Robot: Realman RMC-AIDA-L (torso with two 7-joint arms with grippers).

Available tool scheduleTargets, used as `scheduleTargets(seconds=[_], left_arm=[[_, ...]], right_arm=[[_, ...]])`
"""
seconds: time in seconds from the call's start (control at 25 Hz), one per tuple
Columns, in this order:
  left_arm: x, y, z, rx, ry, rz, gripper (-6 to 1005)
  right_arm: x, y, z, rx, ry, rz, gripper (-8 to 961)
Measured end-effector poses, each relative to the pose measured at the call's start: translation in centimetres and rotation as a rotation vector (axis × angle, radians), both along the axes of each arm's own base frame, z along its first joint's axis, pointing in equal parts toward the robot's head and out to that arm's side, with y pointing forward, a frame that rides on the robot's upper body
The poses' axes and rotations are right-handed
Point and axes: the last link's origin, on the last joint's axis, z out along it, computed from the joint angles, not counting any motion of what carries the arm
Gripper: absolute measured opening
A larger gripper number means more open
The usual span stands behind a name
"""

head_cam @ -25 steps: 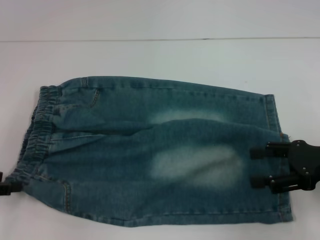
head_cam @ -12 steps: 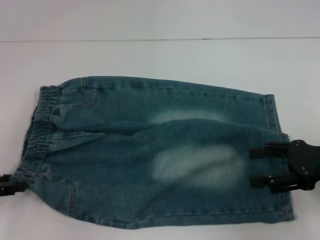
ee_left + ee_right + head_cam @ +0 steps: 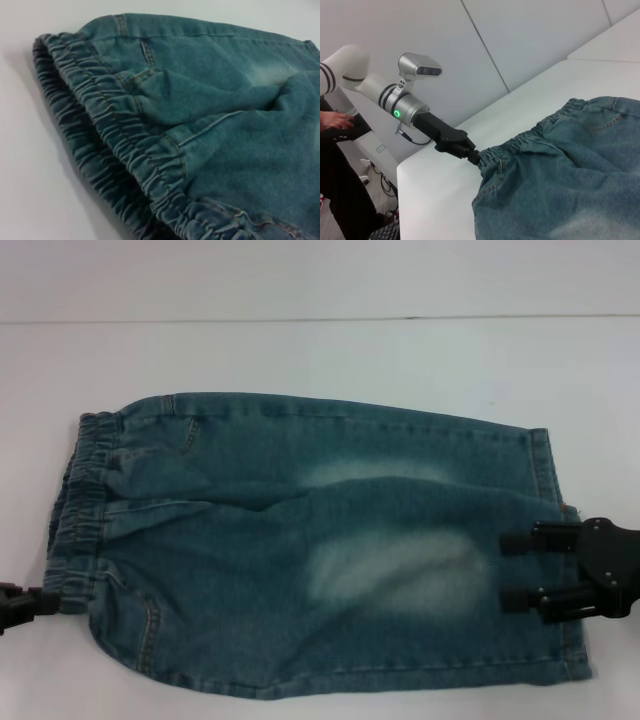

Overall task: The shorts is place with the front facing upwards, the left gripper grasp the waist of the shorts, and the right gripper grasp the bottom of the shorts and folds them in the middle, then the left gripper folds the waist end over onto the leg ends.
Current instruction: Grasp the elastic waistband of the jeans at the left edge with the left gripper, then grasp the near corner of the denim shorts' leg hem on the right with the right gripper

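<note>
Shorts point(image 3: 310, 540) lie flat on the white table point(image 3: 320, 355), unfolded. Left gripper point(image 3: 30, 602) pinches the near corner of the waist point(image 3: 78, 510) — right gripper point(image 3: 520, 571) hovers, fingers spread, over the leg ends point(image 3: 550, 540).

Robot lab or test room, not a home. Plain white bench point(image 3: 440, 180), bare apart from denim shorts point(image 3: 320, 550) laid flat. Beyond the bench, pale grey panelled walls point(image 3: 530, 35) with straight seams. Past the bench's corner, a person's hand point(image 3: 337, 120) and dark clothing show, with cables point(image 3: 382, 175) on the floor and a keyboard edge point(image 3: 385, 232) low down.
</note>
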Motion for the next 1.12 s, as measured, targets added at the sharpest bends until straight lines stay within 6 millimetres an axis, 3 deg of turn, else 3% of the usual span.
scheduleTargets(seconds=[0.16, 0.4, 0.6, 0.88, 1.12], left_arm=[[0.3, 0.2, -0.1, -0.008, -0.009, -0.010, 86], [0.9, 0.5, -0.2, -0.021, -0.030, -0.016, 61], [1.6, 1.2, -0.2, -0.009, -0.045, -0.021, 59], [2.2, 2.1, 0.0, 0.010, -0.062, -0.014, 56], [2.4, 2.7, 0.3, 0.044, -0.072, -0.013, 56]], right_arm=[[-0.1, 0.2, 0.1, 0.004, 0.004, 0.000, 945], [-0.6, 1.1, 0.7, 0.027, 0.031, -0.043, 945], [-1.1, 2.7, 2.7, 0.015, 0.014, -0.119, 945], [-1.0, 2.8, 5.3, -0.119, -0.261, -0.180, 945], [-0.1, 2.4, 5.5, -0.239, -0.481, -0.219, 944]])
